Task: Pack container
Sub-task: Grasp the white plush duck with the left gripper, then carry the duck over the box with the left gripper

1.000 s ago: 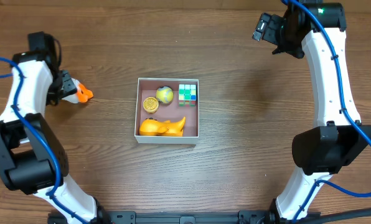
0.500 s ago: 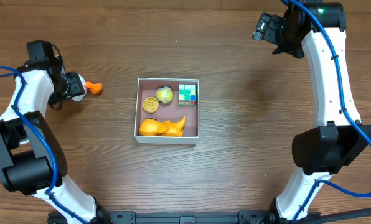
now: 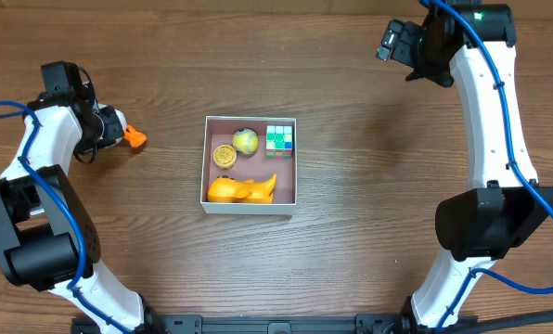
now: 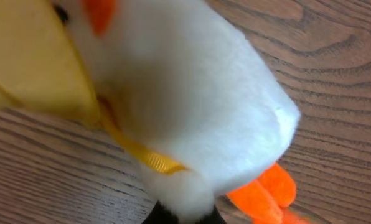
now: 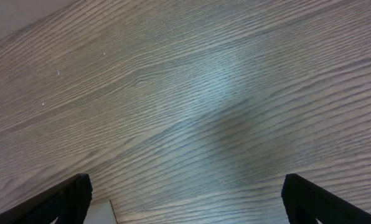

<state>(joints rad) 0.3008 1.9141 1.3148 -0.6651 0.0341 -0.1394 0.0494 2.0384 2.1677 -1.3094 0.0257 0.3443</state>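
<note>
The container [image 3: 249, 208], a shallow white-walled box with a pinkish floor, sits mid-table. It holds a yellow-green ball [image 3: 246, 141], a colour cube [image 3: 278, 138], a gold round piece [image 3: 224, 156] and an orange-yellow toy [image 3: 241, 190]. Left of it, my left gripper [image 3: 112, 128] is shut on a white plush toy with orange feet [image 3: 135, 139]. In the left wrist view the plush toy [image 4: 192, 106] fills the frame, its base pinched at my left gripper [image 4: 185, 214]. My right gripper [image 3: 397, 42] is open at the far right, with nothing between its fingers [image 5: 67, 199].
Bare wood table [image 3: 369, 232] lies around the container on all sides. The right wrist view shows table boards, a white corner [image 5: 98, 214] at the bottom left and my black gripper fingertips.
The left gripper has closed on the plush toy. The toy's orange feet swung right and up, then settled slightly back. The right arm has not moved.
</note>
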